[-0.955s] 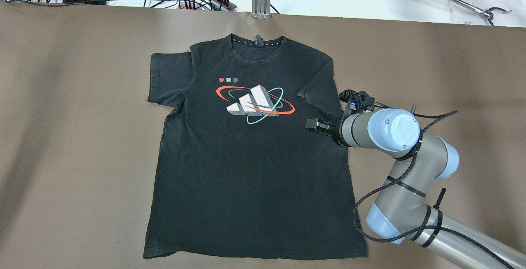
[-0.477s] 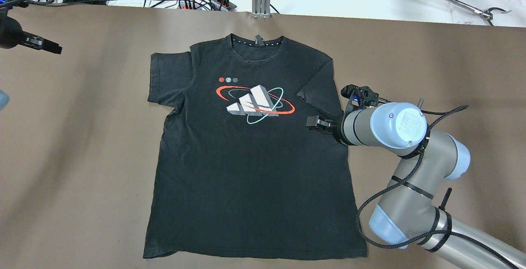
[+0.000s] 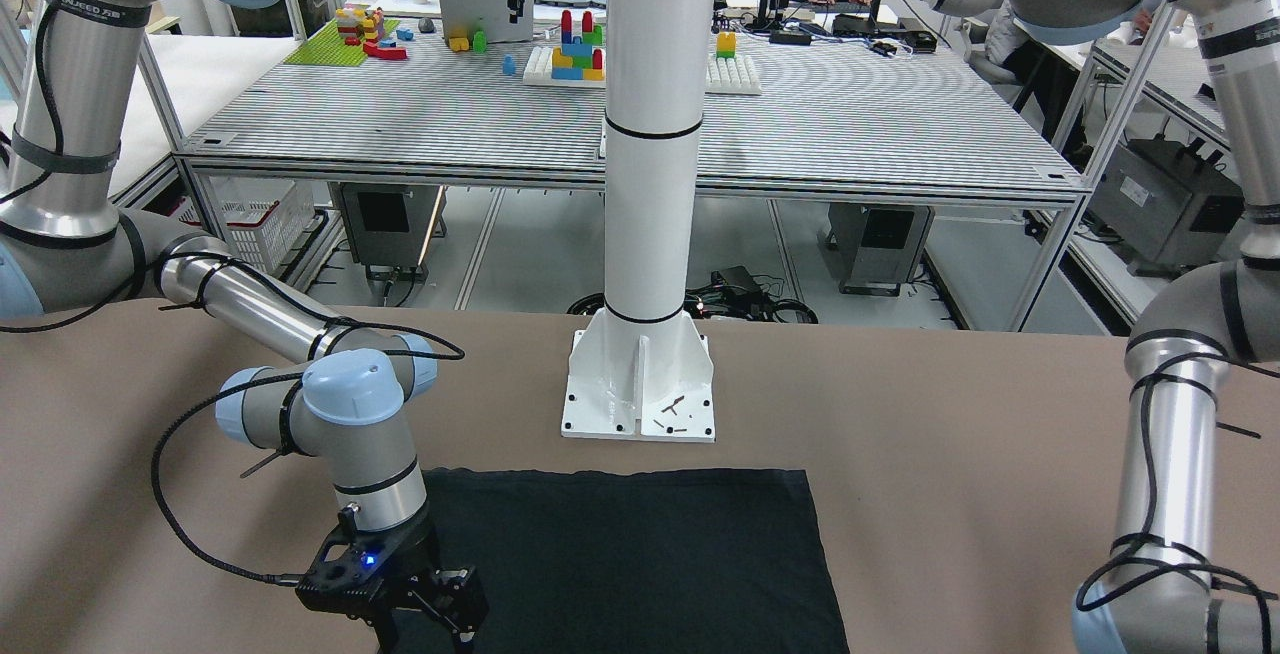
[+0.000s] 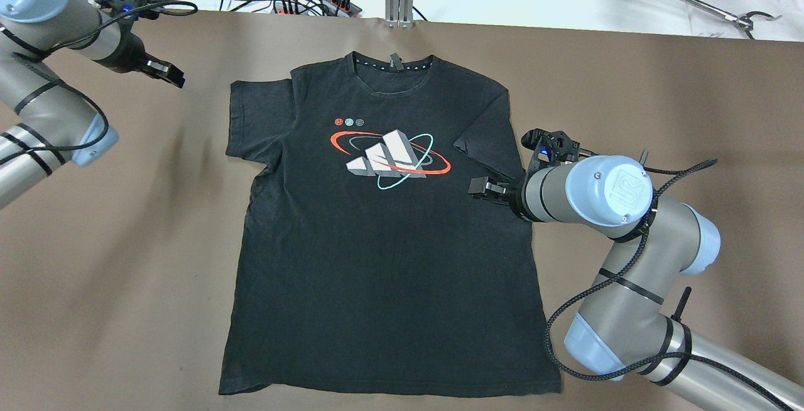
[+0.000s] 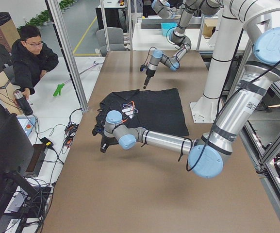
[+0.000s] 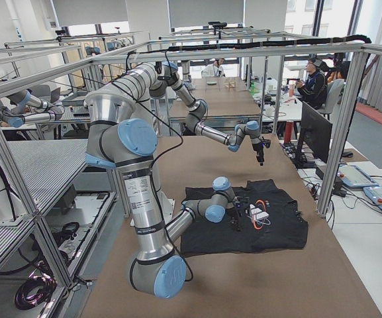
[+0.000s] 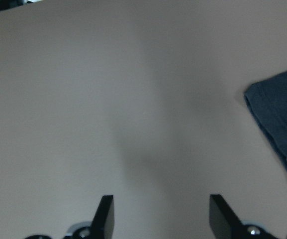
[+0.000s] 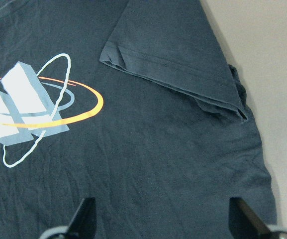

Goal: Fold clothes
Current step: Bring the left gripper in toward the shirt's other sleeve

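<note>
Now well inside the overhead view from the nine o'clock edge, where a second ago nothing showed: left hand, poised at ten o'clock, short of the ten o'clock sleeve of the black T-shirt. Hangs spread wide and empty over bare counter. Right hand hardly shifted, at three o'clock over the shirt body, just below the turned-in sleeve, likewise spread and empty. Shirt flat, print up, mid-counter, collar at twelve. Probably means a two-handed fold about to start, nothing gripped yet.
</note>
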Controlling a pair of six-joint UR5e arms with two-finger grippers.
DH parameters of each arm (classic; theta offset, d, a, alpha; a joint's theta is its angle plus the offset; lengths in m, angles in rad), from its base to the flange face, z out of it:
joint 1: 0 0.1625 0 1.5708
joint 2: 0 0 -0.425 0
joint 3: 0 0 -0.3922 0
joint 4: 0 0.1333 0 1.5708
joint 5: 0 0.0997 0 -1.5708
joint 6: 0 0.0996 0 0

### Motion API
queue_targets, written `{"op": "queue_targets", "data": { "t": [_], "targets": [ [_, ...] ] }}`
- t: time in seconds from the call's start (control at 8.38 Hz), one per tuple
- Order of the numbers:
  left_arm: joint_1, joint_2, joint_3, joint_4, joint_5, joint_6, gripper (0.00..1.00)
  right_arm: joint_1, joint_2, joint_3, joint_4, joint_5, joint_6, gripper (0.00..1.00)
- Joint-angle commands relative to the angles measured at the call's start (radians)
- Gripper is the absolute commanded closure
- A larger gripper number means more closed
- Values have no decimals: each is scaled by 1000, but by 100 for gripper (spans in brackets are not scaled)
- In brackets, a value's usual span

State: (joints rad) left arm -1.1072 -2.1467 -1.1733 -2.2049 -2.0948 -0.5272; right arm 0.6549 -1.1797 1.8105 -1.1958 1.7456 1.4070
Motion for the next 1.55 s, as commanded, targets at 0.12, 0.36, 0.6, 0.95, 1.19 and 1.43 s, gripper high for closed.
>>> {"op": "queue_targets", "data": {
  "t": [0.12,0.36,0.6,0.95,1.19,1.43],
  "targets": [
    [62,-218,301,-88,1,-2,59,0,-1,-6,-1,-6,-3,6],
    [66,-265,380,-114,5,-2,61,2,-5,-8,1,-9,-3,6],
    [70,-309,482,-166,13,-1,62,2,-6,-8,1,-9,-3,6],
    [84,-318,509,-180,45,-4,62,2,-6,-13,1,-9,-3,6],
    [92,-320,518,-182,51,-10,61,2,-6,-16,1,-9,-3,6],
    [92,-315,520,-180,48,-14,62,2,-5,-16,1,-9,-2,6]
  ]
}}
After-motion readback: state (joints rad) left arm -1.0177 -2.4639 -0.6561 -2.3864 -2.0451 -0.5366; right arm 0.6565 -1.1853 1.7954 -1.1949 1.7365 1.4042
